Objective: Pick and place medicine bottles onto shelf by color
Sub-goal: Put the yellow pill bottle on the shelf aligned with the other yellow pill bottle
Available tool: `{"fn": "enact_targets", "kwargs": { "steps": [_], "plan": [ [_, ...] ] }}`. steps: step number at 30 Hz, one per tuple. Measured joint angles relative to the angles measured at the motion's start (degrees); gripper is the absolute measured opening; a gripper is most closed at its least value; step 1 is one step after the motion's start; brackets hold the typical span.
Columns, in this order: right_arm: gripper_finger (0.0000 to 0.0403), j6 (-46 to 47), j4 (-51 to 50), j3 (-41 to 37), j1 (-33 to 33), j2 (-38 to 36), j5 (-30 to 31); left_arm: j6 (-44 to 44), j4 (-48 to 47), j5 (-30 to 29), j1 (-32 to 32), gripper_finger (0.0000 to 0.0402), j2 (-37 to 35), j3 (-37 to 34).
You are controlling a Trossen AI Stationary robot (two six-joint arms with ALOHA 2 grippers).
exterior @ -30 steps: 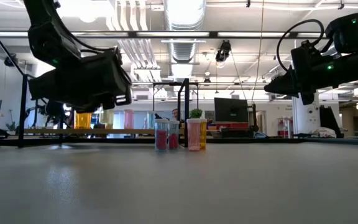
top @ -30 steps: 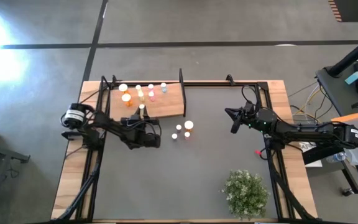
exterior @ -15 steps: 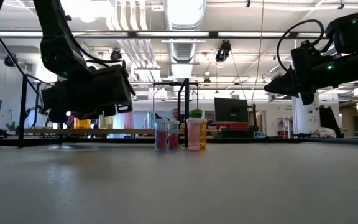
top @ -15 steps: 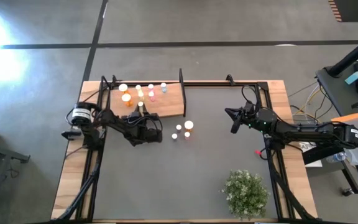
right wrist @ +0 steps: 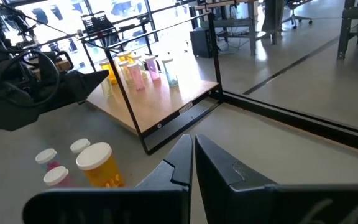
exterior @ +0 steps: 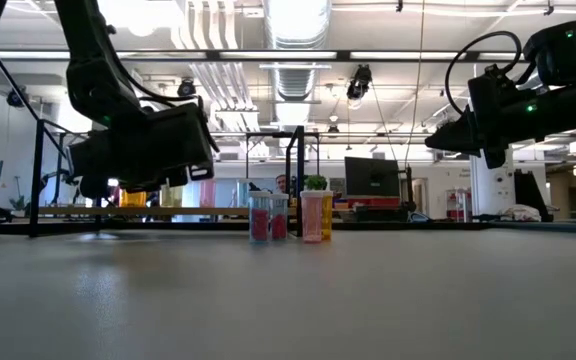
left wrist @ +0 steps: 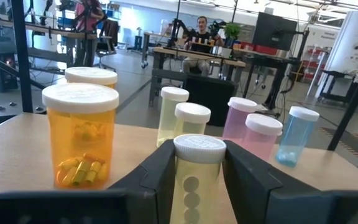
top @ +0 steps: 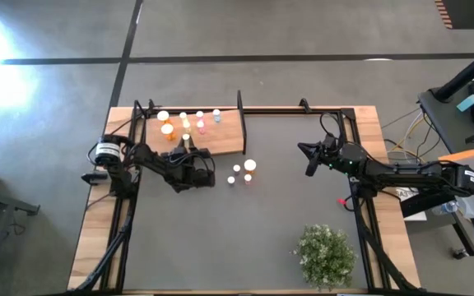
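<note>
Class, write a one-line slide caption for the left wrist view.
Left gripper holds a yellow-green bottle over the shelf, near orange, pink and blue bottles.

High cam: straight down over the whole table [top: 245,238], both arms in shot. Low cam: at tabletop height, level across the mat into the room behind. L wrist cam: very close, facing the shelf [left wrist: 17,134] w/ bottles. R wrist cam: farther off, angled across the table toward the shelf [right wrist: 160,102]. Shared: shelf (seen in high + both wrist views); four loose bottles [top: 241,173] also in low & R wrist.
</note>
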Motion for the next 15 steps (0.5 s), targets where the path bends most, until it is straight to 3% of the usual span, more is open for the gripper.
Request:
{"fn": "enact_targets", "kwargs": {
  "steps": [15],
  "plan": [
    [0.0009,0.0,0.0,0.01,0.02,0.0,0.0,0.0,0.0,0.01,0.73,0.0105,0.0,0.01]
  ]
}}
